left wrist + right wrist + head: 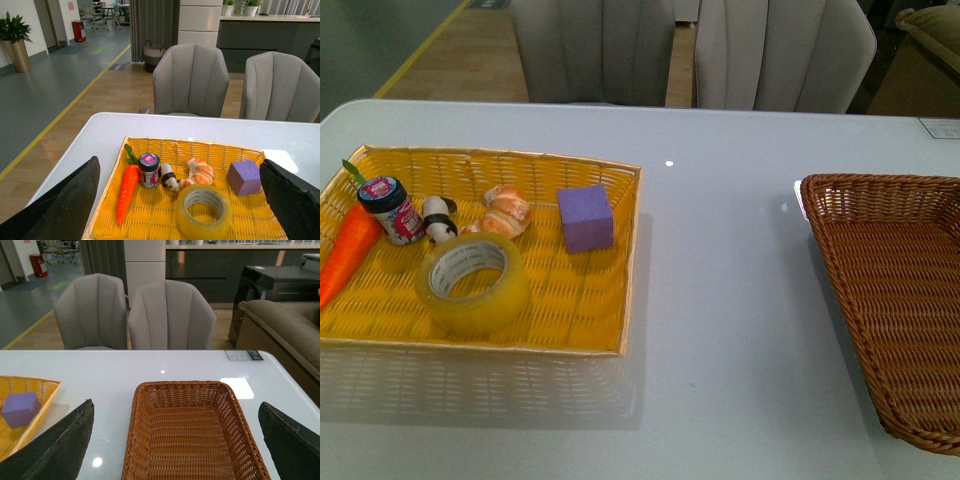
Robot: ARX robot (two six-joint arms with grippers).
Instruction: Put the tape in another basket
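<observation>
The top of the tape [473, 283] is open from above. Just behind the tape sit a toy bread [505, 212] and a small black-and-white toy [439, 219]. The purple cube [586, 218] stands near the tape, behind it and to the right. Right of the tape, past the low rim of the yellow basket [630, 260], bare table [720, 300] runs to the brown basket [910, 300].

My left end effector [179, 161] shows two matte black, wedge-shaped fingers [65, 205] with a slightly grainy surface. The right end effector [175, 403] looks the same on my feed.
</observation>
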